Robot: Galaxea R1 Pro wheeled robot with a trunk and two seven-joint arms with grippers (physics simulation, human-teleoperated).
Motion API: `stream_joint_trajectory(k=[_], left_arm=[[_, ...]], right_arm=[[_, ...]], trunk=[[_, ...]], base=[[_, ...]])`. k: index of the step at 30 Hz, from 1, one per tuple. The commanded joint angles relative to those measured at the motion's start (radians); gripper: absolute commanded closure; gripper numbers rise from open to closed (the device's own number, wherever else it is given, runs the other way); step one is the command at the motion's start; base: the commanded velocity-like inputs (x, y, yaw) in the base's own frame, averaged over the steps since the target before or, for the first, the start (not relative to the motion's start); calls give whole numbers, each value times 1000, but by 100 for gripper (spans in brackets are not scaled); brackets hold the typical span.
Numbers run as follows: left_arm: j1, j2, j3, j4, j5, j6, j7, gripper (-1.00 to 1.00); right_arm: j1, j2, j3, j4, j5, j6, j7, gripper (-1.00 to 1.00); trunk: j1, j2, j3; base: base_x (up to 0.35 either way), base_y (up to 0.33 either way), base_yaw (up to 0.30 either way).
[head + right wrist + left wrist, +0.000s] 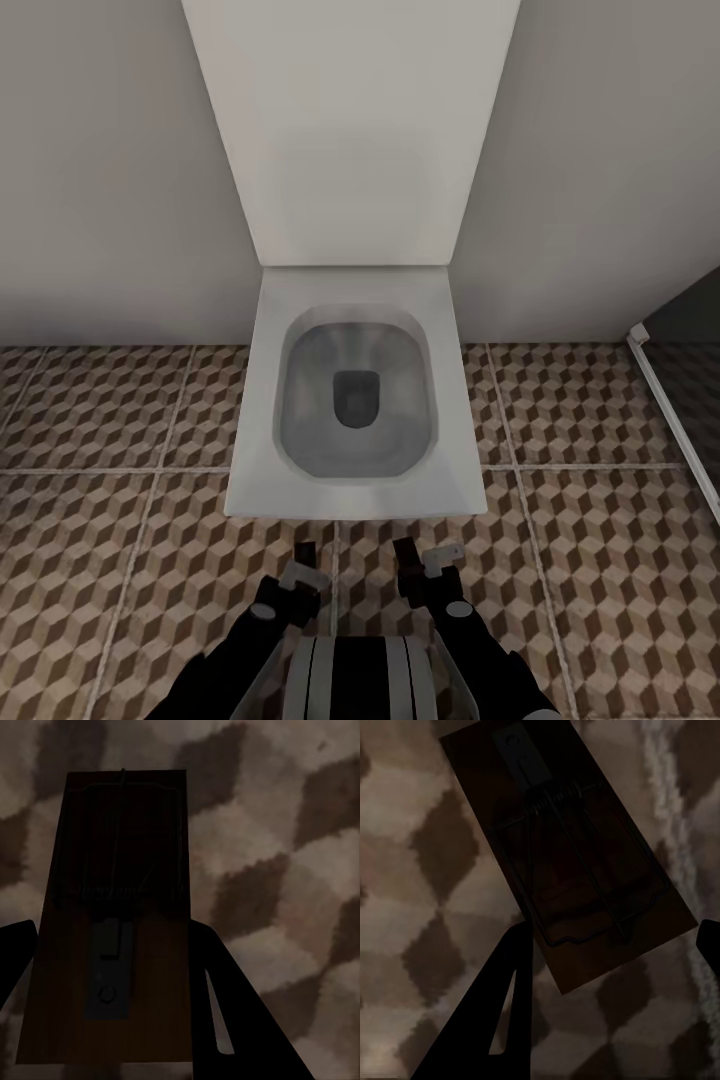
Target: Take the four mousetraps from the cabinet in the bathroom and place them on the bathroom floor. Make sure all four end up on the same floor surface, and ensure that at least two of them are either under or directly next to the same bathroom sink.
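Mousetraps are with us in both wrist views: one brown board (566, 862) lies slantwise across the upper middle of the left wrist picture, its dark wire loop and spring plain to see, and another (112, 922) fills the left half of the right wrist picture, its spring across the middle and a grey metal tab below it. In the left wrist view, one dark finger (487, 1020) touches the board's lower edge while the other finger shows only as a sliver at the right edge, so the jaws stand apart around the trap; whether they press it we cannot tell. In the right wrist view, dark fingers (232, 1012) flank the board closely on both sides, clamped on it as far as we can judge.

In the head view we face a white square toilet (355, 400), lid raised against the pale wall (100, 200), at the centre of the frame. The bathroom floor (110, 560) with its cube pattern spreads across the lower half. Our left gripper (303, 565) and right gripper (425, 562) sit at bottom centre, just below the toilet's front rim. A dark panel with a white edge (660, 390) runs along the right side.
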State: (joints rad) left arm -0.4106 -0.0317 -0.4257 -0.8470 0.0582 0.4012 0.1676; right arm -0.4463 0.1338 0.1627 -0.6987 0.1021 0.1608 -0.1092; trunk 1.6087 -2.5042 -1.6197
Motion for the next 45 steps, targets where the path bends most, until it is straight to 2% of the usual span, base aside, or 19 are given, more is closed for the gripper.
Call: stream_joint_trajectory(k=[1, 9, 25, 45], left_arm=[[0, 1, -4, 3, 5, -2, 9, 100], [0, 1, -3, 23, 5, -32, 9, 100], [0, 1, -2, 31, 5, -34, 9, 100], [0, 3, -1, 47, 5, -35, 9, 100]], right_arm=[[0, 0, 3, -1, 8, 8, -7, 100], [0, 0, 3, 3, 8, 8, -7, 100], [0, -2, 0, 47, 10, 8, -7, 100], [0, -3, 0, 51, 11, 8, -7, 100]], trunk=[[0, 0, -1], [0, 0, -1], [0, 0, -1], [0, 0, -1]], base=[[0, 0, 0], [0, 0, 0], [0, 0, 0], [0, 0, 0]])
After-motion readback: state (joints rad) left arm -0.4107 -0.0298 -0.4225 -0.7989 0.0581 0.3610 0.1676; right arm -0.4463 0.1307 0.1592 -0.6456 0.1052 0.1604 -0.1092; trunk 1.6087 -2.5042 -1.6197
